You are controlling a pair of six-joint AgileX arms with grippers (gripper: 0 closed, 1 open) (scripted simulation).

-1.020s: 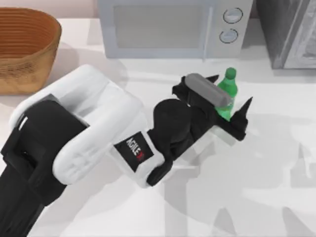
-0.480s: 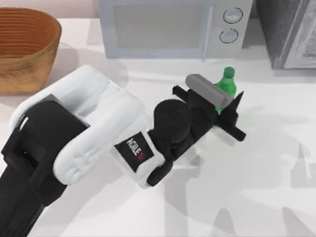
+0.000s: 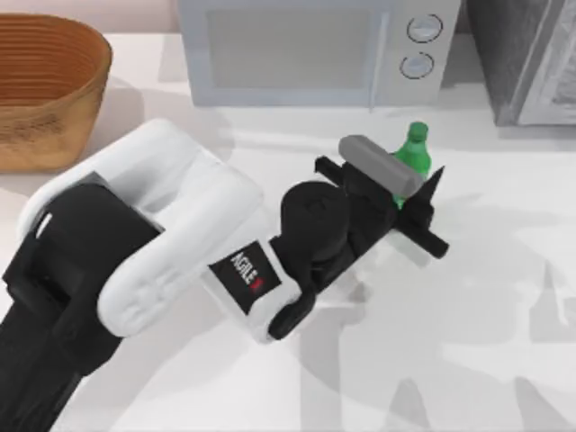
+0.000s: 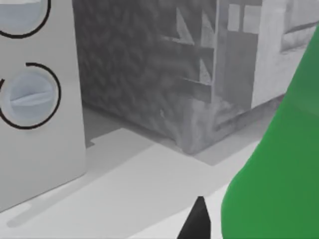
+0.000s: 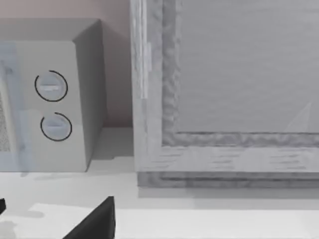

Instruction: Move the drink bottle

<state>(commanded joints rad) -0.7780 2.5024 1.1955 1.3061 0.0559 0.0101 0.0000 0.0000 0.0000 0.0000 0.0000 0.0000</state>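
The drink bottle [image 3: 416, 147], bright green with a green cap, stands upright on the white table just in front of the microwave's knob panel. My left gripper [image 3: 407, 183] reaches in from the left and is shut on the drink bottle's lower body, one black fingertip [image 3: 437, 176] showing on its right side. The wrist's grey camera hides the bottle's label. In the left wrist view the green bottle [image 4: 279, 169] looms close beside a black fingertip [image 4: 198, 221]. My right gripper [image 5: 50, 219] is parked and open, a dark fingertip [image 5: 97, 219] showing low in its wrist view.
A grey microwave [image 3: 315, 49] stands at the back centre, close behind the bottle. A wicker basket [image 3: 45, 85] sits at the back left. A grey textured cabinet [image 3: 531, 58] fills the back right corner. Open table lies to the right and front.
My left gripper's fingers have closed in on the bottle since one second ago, and the bottle has shifted slightly left. Nothing has moved in the last half second.
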